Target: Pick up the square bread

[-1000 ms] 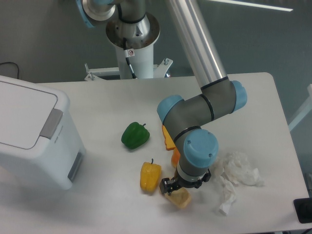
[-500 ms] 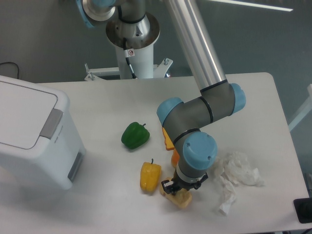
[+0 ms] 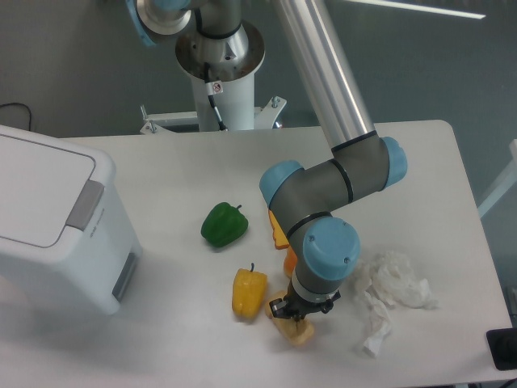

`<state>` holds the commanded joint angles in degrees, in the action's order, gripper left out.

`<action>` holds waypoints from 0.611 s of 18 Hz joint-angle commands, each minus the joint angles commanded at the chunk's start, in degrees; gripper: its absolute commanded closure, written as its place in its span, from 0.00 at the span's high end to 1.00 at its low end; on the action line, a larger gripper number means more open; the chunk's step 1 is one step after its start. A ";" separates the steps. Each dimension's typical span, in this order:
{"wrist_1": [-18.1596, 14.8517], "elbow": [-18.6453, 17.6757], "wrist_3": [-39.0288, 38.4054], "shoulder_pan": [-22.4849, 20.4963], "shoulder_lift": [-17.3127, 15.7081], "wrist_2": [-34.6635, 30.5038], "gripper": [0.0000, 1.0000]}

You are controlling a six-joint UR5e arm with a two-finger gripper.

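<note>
While the gripper (image 3: 289, 314) sits down on the bread (image 3: 295, 331), its grasp unclear, closing and lifting looks next.

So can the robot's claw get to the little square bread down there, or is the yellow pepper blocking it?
Probably yes. The gripper is already down right at the square bread, and the yellow pepper sits just to the side, not between them. Whether the fingers are closed on it is hidden.
</note>
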<state>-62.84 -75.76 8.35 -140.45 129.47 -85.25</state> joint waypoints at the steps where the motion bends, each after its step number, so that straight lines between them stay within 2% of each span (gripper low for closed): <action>1: 0.00 0.00 0.44 0.00 -0.44 0.00 1.00; 6: -0.09 -0.17 3.96 0.00 -3.95 0.09 1.00; 9: -0.09 -0.44 4.48 0.17 -4.22 0.09 1.00; 11: -0.09 -0.26 4.48 1.22 -5.71 0.09 1.00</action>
<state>-62.93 -76.03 12.83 -139.22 123.76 -85.17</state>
